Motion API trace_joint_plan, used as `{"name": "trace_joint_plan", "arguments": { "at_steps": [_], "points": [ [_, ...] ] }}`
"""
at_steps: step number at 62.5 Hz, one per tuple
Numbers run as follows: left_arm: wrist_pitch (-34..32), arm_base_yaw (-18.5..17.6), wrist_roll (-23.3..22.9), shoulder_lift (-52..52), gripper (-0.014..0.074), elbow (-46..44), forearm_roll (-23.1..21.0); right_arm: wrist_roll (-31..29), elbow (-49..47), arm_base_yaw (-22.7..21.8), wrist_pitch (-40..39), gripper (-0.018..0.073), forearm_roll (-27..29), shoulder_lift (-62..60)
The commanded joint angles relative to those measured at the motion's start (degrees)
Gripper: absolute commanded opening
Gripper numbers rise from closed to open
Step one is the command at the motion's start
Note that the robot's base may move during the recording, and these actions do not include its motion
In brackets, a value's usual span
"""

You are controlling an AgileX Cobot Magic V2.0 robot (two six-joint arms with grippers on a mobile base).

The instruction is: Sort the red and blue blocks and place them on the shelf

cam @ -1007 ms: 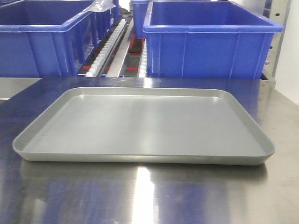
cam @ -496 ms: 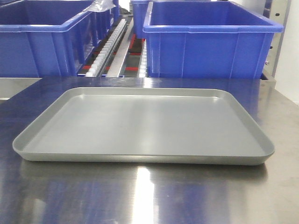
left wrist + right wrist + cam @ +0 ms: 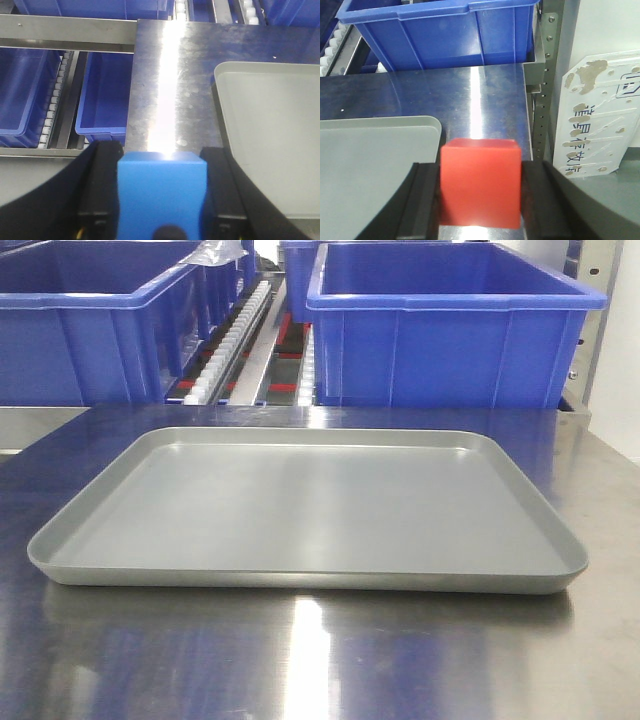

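Across the front view nothing has shifted over the last second: the grey tray (image 3: 300, 578) lies bare on the steel table (image 3: 300, 660), and no arm reaches over it. Both cubes are off the tray and in hand. The left gripper (image 3: 160, 155) pinches the blue block (image 3: 162, 195) over the table, just left of the tray. The right gripper (image 3: 480, 172) pinches the red block (image 3: 480, 185) just right of the tray's corner. The shelf (image 3: 65, 32), with its dark-blue bins (image 3: 450, 330), stands at the far side, so carrying the blocks there looks like the next step
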Motion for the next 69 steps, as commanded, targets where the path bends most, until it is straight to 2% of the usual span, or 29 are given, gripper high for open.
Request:
{"name": "trace_joint_plan", "arguments": {
  "at_steps": [1,69],
  "points": [
    [-4.2,-0.1,0.1,-0.1,0.0123,-1.5,0.6,-0.5,-1.5,-0.4,-4.8,0.0048,-0.4,-0.5],
    [-4.2,-0.1,0.1,-0.1,0.0123,-1.5,0.6,-0.5,-1.5,-0.4,-4.8,0.0048,-0.4,-0.4]
  ]
}}
